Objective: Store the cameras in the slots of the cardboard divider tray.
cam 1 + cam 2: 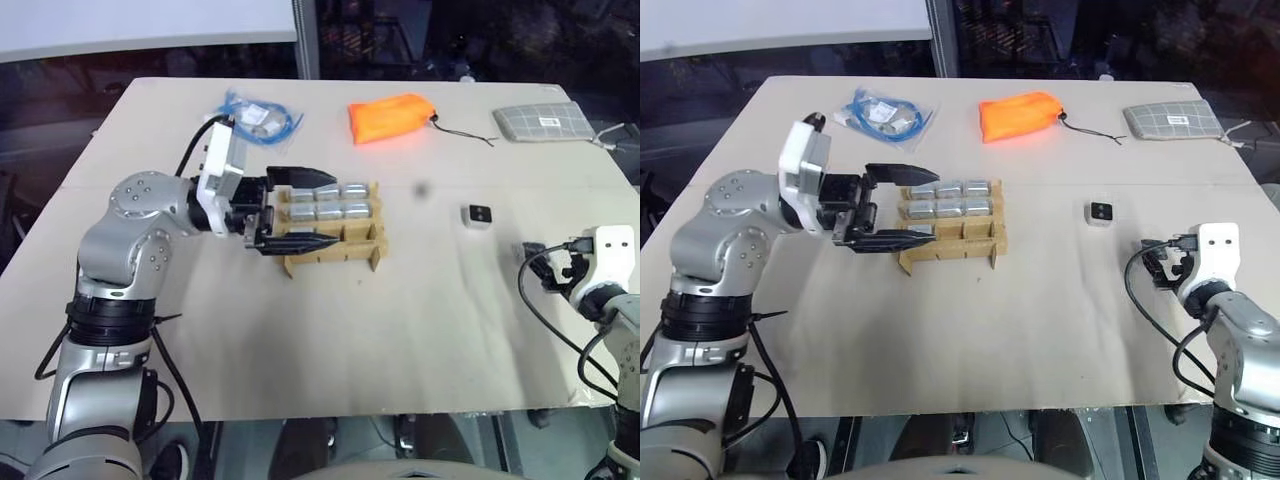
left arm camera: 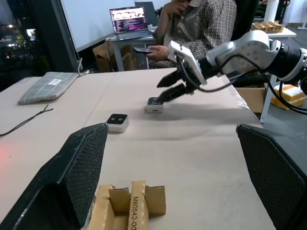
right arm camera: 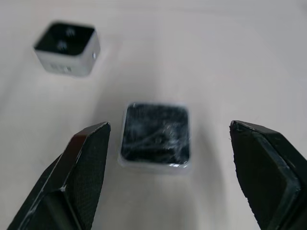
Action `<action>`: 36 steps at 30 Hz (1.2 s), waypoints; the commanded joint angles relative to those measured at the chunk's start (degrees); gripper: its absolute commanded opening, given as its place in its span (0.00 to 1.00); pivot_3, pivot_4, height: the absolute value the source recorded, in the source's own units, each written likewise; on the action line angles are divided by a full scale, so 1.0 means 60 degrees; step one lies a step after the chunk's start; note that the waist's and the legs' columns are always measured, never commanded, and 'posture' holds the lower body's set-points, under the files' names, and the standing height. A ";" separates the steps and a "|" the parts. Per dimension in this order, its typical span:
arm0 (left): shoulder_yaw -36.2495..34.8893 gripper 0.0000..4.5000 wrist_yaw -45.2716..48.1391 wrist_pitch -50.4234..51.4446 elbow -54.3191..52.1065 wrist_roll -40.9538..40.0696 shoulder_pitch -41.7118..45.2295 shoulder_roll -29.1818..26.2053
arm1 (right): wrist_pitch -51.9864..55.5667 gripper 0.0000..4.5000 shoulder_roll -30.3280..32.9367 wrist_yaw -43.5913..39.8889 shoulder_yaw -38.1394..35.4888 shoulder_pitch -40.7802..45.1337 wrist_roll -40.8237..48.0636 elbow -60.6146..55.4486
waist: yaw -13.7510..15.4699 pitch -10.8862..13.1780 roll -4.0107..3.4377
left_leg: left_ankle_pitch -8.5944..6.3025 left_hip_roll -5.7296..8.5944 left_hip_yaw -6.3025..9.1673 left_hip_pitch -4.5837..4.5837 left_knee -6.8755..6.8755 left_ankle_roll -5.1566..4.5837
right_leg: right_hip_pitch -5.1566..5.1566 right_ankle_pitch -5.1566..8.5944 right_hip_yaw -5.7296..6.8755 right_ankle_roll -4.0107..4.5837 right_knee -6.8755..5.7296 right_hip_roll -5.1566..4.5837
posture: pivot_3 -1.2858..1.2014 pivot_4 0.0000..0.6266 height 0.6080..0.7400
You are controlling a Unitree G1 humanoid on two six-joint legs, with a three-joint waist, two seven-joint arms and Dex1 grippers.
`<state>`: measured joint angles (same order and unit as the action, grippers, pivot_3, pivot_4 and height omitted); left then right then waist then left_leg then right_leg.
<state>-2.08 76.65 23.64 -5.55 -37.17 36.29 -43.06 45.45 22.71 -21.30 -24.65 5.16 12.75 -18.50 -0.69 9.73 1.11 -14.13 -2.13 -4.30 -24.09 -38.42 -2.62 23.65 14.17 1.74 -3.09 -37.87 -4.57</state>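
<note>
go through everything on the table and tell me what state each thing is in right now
Cardboard divider tray: seven slots filled, two front slots empty.
Loose cameras: two, lens up, on the table.
Left gripper: open, at the tray.
Right gripper: open over one camera.
Orange bag: closed.

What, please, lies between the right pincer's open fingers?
In the right wrist view, a camera with its black lens face up lies on the table between the right pincer's open fingers, touching neither.

Left arm: bent inward, wrist level, pointing right.
Left gripper: fingers spread wide, empty.
Right gripper: angled slightly downward, fingers apart, empty.
</note>
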 commanded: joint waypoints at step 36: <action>-0.0347 1.00 -0.2522 0.2433 -0.0388 -0.0952 -0.0069 0.0886 | -0.1559 0.44 0.1756 -0.2106 0.2677 0.1059 0.1563 -0.2507 | 0.0001 0.0002 -0.0003 | -0.0006 -0.0010 -0.0009 0.0017 -0.0001 -0.0010 | -0.0010 0.0000 -0.0017 -0.0001 -0.0004 0.0006 | 0.52 0.24 1.00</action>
<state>-4.02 64.93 34.46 -6.26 -40.72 35.63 -38.86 35.99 32.17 -31.86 -10.95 9.52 20.27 -28.39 -0.68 9.74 1.09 -14.16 -2.18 -4.36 -23.99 -38.44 -2.68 23.58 14.17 1.64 -3.10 -37.90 -4.54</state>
